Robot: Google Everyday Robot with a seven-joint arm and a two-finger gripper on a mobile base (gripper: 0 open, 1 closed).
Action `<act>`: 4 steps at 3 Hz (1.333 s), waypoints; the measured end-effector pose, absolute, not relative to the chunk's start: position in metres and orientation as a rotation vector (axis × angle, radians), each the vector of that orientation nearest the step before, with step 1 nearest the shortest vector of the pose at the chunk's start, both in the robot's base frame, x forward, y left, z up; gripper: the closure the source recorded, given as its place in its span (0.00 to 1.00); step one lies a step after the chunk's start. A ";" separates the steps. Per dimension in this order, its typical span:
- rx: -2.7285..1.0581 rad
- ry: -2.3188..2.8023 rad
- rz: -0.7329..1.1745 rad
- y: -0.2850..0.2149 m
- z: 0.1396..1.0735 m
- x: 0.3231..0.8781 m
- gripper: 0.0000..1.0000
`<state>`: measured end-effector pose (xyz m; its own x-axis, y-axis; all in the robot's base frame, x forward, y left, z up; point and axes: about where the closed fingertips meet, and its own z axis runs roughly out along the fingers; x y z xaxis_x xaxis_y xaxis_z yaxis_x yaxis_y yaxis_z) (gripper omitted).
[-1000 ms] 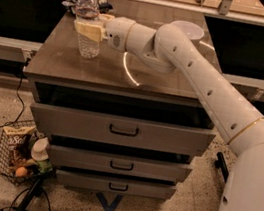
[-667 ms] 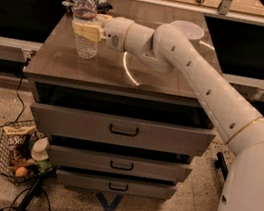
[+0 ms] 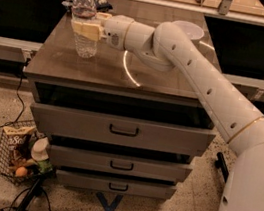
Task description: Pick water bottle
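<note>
The water bottle [image 3: 86, 26], clear ribbed plastic with a white cap and a reddish band, stands upright at the back left of the cabinet top [image 3: 112, 73]. My gripper [image 3: 88, 30] reaches in from the right. Its cream fingers [image 3: 90, 32] are closed around the bottle's middle. The bottle's base is at or just above the surface; I cannot tell which. The white arm stretches across the cabinet top from the lower right.
A white bowl [image 3: 188, 30] sits at the back right of the top, behind the arm. A dark crumpled item [image 3: 101, 3] lies behind the bottle. Below are drawers [image 3: 122, 130]. A wire basket [image 3: 19, 156] with snacks and cables lie on the floor at left.
The bottle and the gripper have shifted slightly left and up. The grip on the bottle has tightened.
</note>
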<state>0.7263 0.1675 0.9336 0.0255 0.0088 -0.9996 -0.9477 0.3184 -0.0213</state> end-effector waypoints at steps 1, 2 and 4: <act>-1.006 1.293 0.908 0.163 0.967 0.717 1.00; -1.057 1.275 0.836 0.160 1.020 0.704 1.00; -1.103 1.279 0.711 0.155 1.095 0.689 1.00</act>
